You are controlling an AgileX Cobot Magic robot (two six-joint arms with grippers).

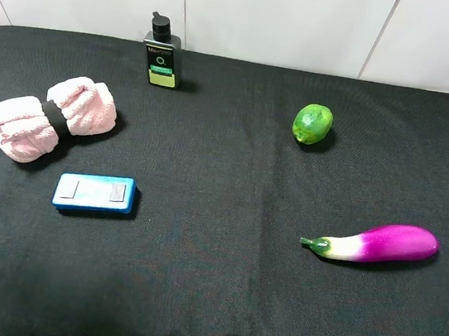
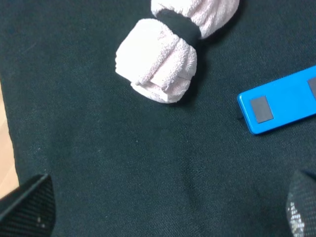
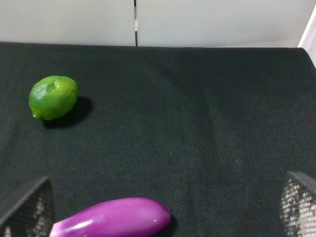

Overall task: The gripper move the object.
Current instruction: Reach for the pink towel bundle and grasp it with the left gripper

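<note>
The object, a pale pink fluffy cloth bundle (image 1: pixel 21 127) cinched by a black band, lies at the left of the black table. In the left wrist view the bundle (image 2: pixel 158 61) lies ahead of my left gripper (image 2: pixel 165 210), apart from it. The left gripper is open and empty; its two dark fingertips (image 2: pixel 29 205) show far apart at the frame's corners. My right gripper (image 3: pixel 163 205) is open and empty too, with its fingertips (image 3: pixel 27 210) wide apart, high above the table, short of the eggplant. In the exterior high view only slivers of the arms show at the bottom corners.
A blue rectangular box (image 1: pixel 94 193) lies just in front of the bundle, also in the left wrist view (image 2: pixel 281 103). A dark pump bottle (image 1: pixel 162 59) stands at the back. A lime (image 1: pixel 312 123) (image 3: pixel 53 97) and a purple eggplant (image 1: pixel 377 243) (image 3: pixel 113 219) lie at the right.
</note>
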